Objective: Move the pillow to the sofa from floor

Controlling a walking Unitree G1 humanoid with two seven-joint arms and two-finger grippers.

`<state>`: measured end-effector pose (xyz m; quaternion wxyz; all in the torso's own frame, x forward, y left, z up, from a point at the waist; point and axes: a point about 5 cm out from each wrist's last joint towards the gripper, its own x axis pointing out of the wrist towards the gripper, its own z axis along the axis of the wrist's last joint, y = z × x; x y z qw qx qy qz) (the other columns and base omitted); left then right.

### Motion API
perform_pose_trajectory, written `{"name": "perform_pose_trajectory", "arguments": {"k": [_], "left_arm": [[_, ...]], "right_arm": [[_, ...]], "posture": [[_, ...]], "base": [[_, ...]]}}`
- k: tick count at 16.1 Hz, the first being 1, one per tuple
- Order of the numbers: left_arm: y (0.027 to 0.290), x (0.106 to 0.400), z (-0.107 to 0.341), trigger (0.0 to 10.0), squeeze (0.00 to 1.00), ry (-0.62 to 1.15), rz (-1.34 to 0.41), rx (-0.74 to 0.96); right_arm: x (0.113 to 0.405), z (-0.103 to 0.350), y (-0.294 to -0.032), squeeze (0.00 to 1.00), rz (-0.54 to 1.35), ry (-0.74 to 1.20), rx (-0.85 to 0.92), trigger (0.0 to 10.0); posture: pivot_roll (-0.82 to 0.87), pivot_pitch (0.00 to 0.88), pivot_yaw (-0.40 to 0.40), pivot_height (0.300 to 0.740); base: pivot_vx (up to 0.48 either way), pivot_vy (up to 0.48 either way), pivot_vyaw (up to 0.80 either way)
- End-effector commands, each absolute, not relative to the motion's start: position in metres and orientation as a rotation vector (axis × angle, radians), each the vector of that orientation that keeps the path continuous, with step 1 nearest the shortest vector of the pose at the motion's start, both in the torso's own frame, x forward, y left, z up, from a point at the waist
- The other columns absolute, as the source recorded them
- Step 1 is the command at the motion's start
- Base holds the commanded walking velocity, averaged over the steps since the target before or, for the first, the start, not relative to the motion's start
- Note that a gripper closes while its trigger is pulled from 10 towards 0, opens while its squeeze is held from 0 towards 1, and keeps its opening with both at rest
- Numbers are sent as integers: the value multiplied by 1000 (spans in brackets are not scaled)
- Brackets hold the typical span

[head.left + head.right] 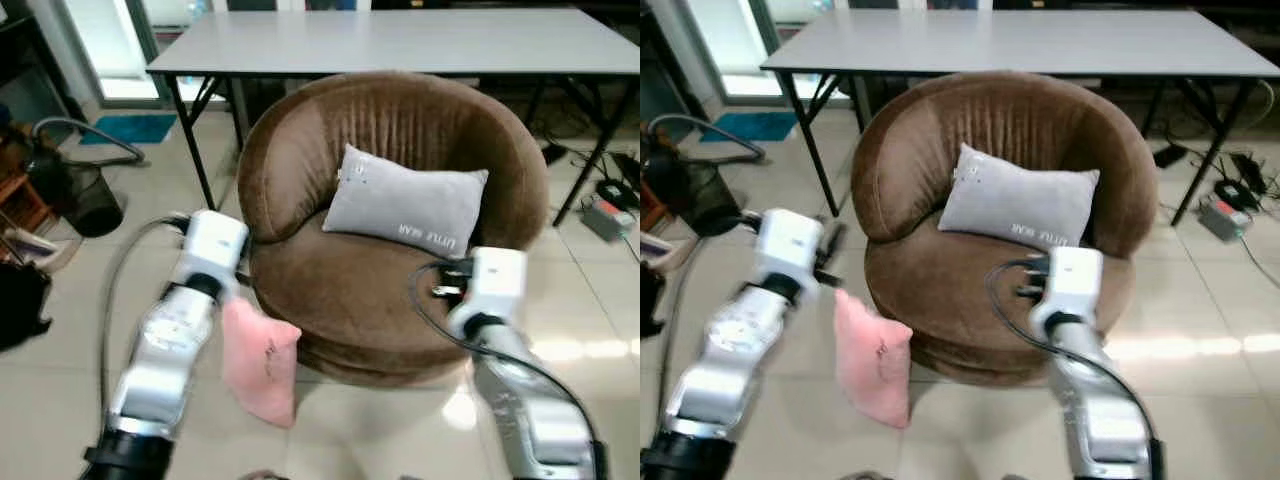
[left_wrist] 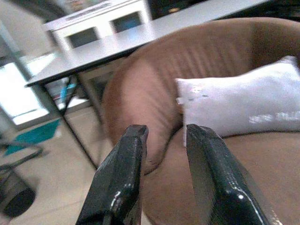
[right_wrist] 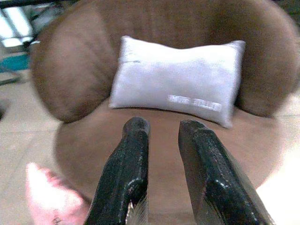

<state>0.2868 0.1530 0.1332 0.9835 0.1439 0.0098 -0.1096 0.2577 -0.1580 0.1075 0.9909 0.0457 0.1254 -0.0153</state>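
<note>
1. your left gripper (image 2: 161,154) is nearest the lens in the left wrist view: two black fingers a narrow gap apart, nothing between them.
2. your right gripper (image 3: 161,140) reads the same in the right wrist view: narrow gap, nothing held.
3. the pink pillow (image 1: 262,362) stands on the tiled floor (image 1: 60,370), leaning against the front of the brown sofa (image 1: 390,130), below and to the left of the right jaws and not touched by either gripper.
4. beyond both sets of jaws a grey pillow (image 1: 405,203) leans against the sofa's backrest, resting on the seat.
5. behind the sofa stands a grey table (image 1: 400,40) on black legs.
</note>
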Motion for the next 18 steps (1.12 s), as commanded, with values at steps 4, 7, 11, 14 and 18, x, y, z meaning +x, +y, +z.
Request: {"name": "perform_pose_trajectory", "arguments": {"k": [4,7,11,14,18], "left_arm": [[164,285,136,10000,0,15,-195,314],[163,285,136,10000,0,15,-195,315],[163,286,136,10000,0,13,-200,316],[164,286,136,10000,0,13,-203,319],[164,285,136,10000,0,14,-205,320]], "right_arm": [[258,110,-151,0,-8,258,107,10000],[258,109,-151,0,-5,264,108,10000],[257,109,-151,0,-11,268,110,10000],[257,109,-151,0,-14,271,113,10000],[257,108,-150,0,-11,274,109,10000]], "posture": [[-29,50,33,740],[-29,56,32,740],[-29,57,35,740],[-29,58,38,740],[-28,48,35,740]], "base": [[0,393,-800],[0,391,-800],[0,392,-800],[0,391,-800],[0,393,-800]]}}
